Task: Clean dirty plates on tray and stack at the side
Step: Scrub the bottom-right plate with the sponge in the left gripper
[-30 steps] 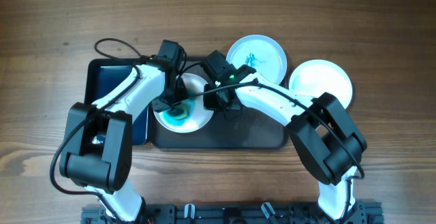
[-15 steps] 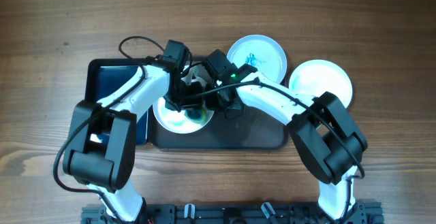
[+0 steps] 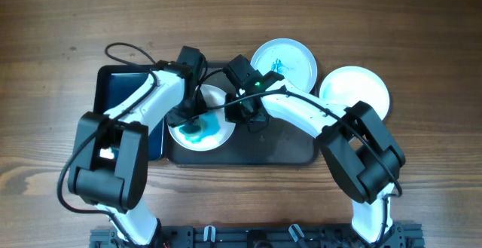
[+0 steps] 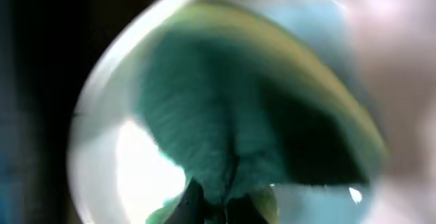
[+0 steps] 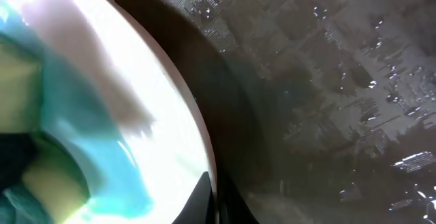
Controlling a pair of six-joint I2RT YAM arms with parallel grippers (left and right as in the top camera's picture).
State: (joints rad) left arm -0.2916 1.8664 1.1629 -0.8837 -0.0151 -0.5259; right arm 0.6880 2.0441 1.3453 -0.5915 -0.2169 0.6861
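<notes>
A white plate (image 3: 218, 133) smeared with teal lies at the left end of the dark grey tray (image 3: 279, 144). My left gripper (image 3: 191, 120) is shut on a teal-green sponge (image 3: 197, 130) pressed onto this plate. The left wrist view shows the sponge (image 4: 218, 115) filling the plate (image 4: 95, 129) ahead of the jaws (image 4: 225, 207). My right gripper (image 3: 234, 112) is shut on the plate's right rim. In the right wrist view its jaws (image 5: 214, 198) pinch the rim of the plate (image 5: 157, 129). A second plate (image 3: 282, 61) with blue streaks sits at the tray's far edge. A third, pale plate (image 3: 354, 91) lies on the table to the right.
A smaller black tray with a blue inside (image 3: 120, 97) stands to the left of the grey tray, under my left arm. The grey tray's wet surface (image 5: 327, 81) is bare to the right of the held plate. A wooden table (image 3: 422, 44) surrounds everything.
My left gripper swept the sponge right across the plate, then back to the left. The right gripper has kept its hold on the rim.
</notes>
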